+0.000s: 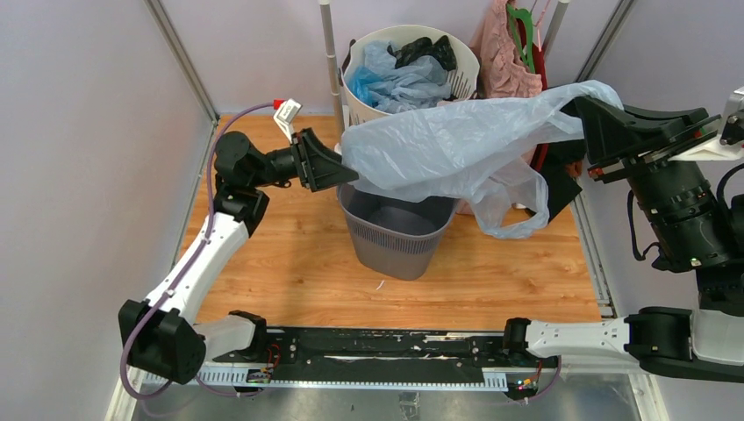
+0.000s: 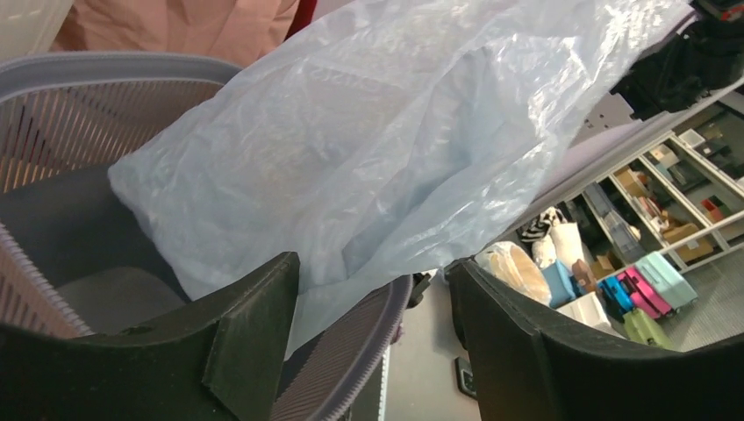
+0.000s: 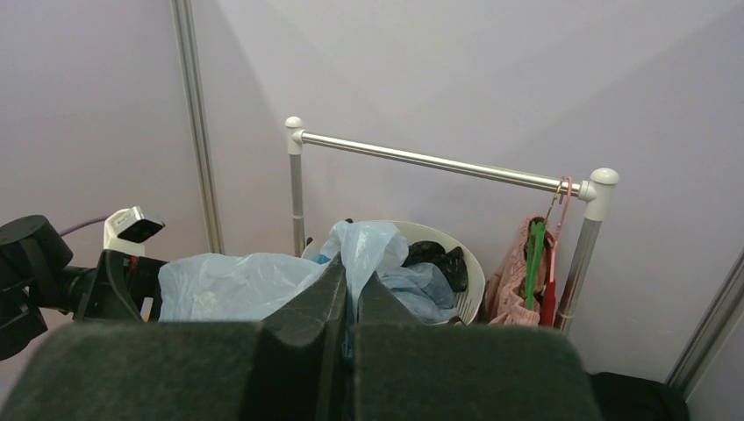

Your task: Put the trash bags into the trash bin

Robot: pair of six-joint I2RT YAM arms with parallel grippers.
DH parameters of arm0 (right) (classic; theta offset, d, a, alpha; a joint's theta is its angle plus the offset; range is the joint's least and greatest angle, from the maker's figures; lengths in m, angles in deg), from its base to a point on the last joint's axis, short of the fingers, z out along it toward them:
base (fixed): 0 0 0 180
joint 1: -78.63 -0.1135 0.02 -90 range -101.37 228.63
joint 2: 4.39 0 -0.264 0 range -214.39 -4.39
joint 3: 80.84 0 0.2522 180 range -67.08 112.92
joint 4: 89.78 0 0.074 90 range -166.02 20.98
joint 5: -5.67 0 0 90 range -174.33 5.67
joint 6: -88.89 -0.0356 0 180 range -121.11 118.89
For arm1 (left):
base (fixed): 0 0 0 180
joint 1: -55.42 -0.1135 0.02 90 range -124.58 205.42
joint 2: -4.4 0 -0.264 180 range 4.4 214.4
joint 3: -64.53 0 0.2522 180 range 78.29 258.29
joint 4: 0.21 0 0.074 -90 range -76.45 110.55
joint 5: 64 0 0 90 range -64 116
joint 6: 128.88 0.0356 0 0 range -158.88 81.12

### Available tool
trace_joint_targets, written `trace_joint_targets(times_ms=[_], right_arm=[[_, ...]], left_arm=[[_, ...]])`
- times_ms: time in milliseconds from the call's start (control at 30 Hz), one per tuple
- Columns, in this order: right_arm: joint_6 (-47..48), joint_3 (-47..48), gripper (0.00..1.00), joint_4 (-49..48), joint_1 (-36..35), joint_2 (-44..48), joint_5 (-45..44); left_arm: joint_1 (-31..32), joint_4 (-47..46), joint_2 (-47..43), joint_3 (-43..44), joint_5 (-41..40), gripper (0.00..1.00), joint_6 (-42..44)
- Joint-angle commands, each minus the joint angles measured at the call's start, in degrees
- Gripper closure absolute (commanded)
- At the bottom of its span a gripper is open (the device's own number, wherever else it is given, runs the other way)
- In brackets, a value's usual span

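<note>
A large pale blue see-through trash bag (image 1: 456, 145) hangs stretched over the dark grey mesh trash bin (image 1: 395, 237). My right gripper (image 1: 575, 112) holds the bag's right end up high, shut on a pinch of plastic that pokes up between its fingers (image 3: 351, 267). My left gripper (image 1: 344, 167) is at the bag's left end, just over the bin's left rim. In the left wrist view its jaws (image 2: 373, 267) stand open. The bag (image 2: 377, 149) sags just beyond the fingertips, with the bin's rim (image 2: 114, 66) and inside below it.
Behind the bin stands a round white slotted basket (image 1: 465, 66) holding more blue and black bags (image 1: 395, 83). A pink garment (image 1: 502, 57) and a green hanger (image 1: 524, 31) hang from a metal rail (image 3: 439, 162). Frame posts and lilac walls close in the wooden floor (image 1: 289, 263).
</note>
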Motion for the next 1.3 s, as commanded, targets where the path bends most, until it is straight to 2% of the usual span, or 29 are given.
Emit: trace_joint_targets(times_ms=[0,67,133,200,300,400,500,833,867,933,1033,1167,1267], right_arm=[[-2.15,-0.14,1.00,1.27,-0.75,-0.31,0.27],[-3.06,-0.43,1.00,2.18,-0.79,-0.04,1.23],[-3.78,-0.52,1.00,3.23,-0.79,0.06,1.64],[-4.40,-0.24,1.00,4.12,-0.79,-0.09,2.27],[-5.07,0.92,1.00,5.68,-0.79,-0.51,2.88],[-5.98,1.51,1.00,6.94,-0.78,-0.50,3.29],[-6.95,1.50,1.00,7.81,-0.81,-0.09,3.95],[-7.57,2.13,1.00,9.45,-0.79,0.41,4.41],[-7.57,2.19,1.00,9.50,-0.75,0.24,4.40],[-7.48,2.30,1.00,9.55,-0.77,-0.11,4.35],[-7.35,2.39,1.00,9.58,-0.79,-0.43,4.43],[-7.28,2.30,1.00,9.51,-0.79,-0.96,4.68],[-7.35,2.36,1.00,9.29,-0.76,-1.68,5.08]], left_arm=[[-0.01,-1.32,-3.18,1.37,1.42,0.28,0.54],[-0.58,-1.06,-4.23,1.59,1.06,0.28,0.16],[-1.49,3.18,-4.97,2.69,0.52,0.29,1.34],[-2.21,12.61,-6.19,4.18,-1.48,0.30,6.47],[-2.26,36.24,-7.27,10.69,-9.49,0.32,22.68],[-2.34,46.02,-6.90,13.19,-15.16,0.39,30.12],[-2.34,47.49,-7.26,13.10,-16.67,0.43,30.33],[-2.39,51.97,-11.04,16.73,-22.49,0.44,32.26],[-2.40,51.97,-11.46,17.07,-22.50,0.47,32.02],[-2.41,51.78,-12.00,17.99,-22.27,0.59,31.30],[-2.40,50.69,-12.18,19.61,-20.72,0.69,29.67],[-2.42,48.77,-11.42,22.55,-18.53,0.71,26.55],[-2.34,42.57,-10.49,23.39,-16.05,0.72,21.51]])
